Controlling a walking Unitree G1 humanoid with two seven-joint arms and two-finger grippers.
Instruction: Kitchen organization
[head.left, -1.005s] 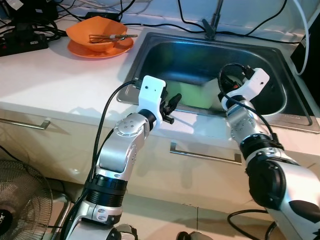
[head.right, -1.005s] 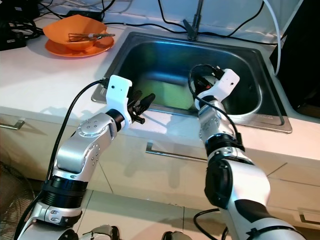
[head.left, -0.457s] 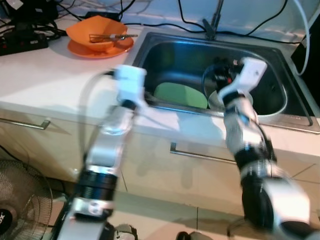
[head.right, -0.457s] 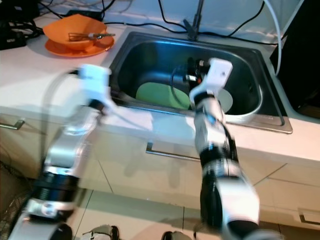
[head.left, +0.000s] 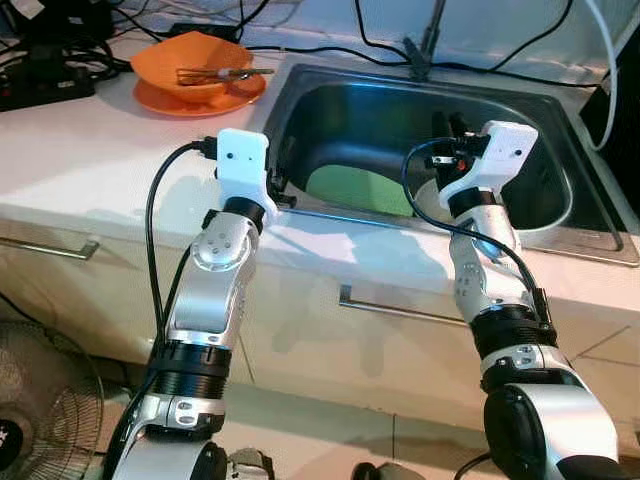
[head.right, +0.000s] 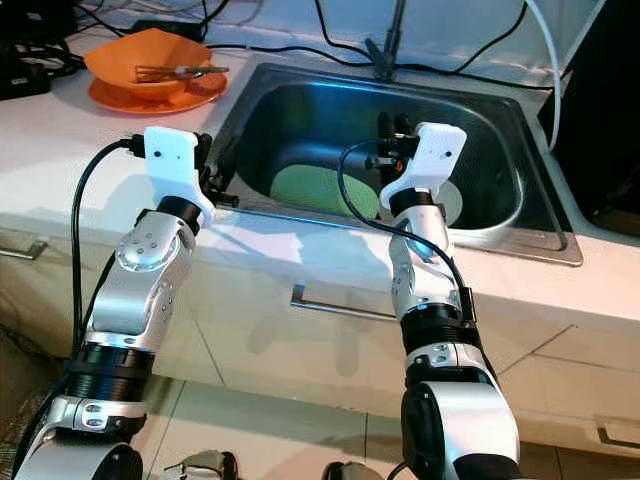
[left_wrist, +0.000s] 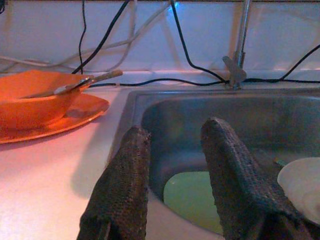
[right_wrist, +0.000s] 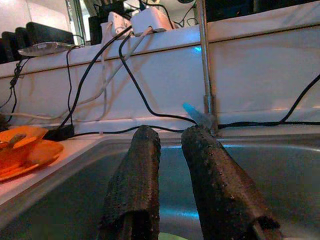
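A steel sink (head.left: 590, 225) holds a flat green plate (head.left: 360, 190) and a white plate (left_wrist: 302, 185) beside it. An orange bowl (head.left: 200, 68) with a whisk (head.left: 225, 73) stands on an orange plate at the counter's back left. My left gripper (head.left: 281, 188) hovers over the sink's front left rim, open and empty, pointing across the basin; the green plate (left_wrist: 192, 197) lies beyond its fingers (left_wrist: 125, 180). My right gripper (head.left: 452, 135) is raised over the middle of the sink, open with a narrow gap, holding nothing, aimed at the tap (right_wrist: 204, 65).
The tap (head.left: 425, 40) rises behind the sink. Cables and a power strip (head.left: 45, 85) crowd the back of the white counter (head.left: 100, 150). Drawer handles (head.left: 410, 310) run below the front edge. A fan (head.left: 40, 400) stands on the floor at lower left.
Both arms swung up. The left gripper moved left to the sink's front left corner. The right gripper rose higher over the sink.
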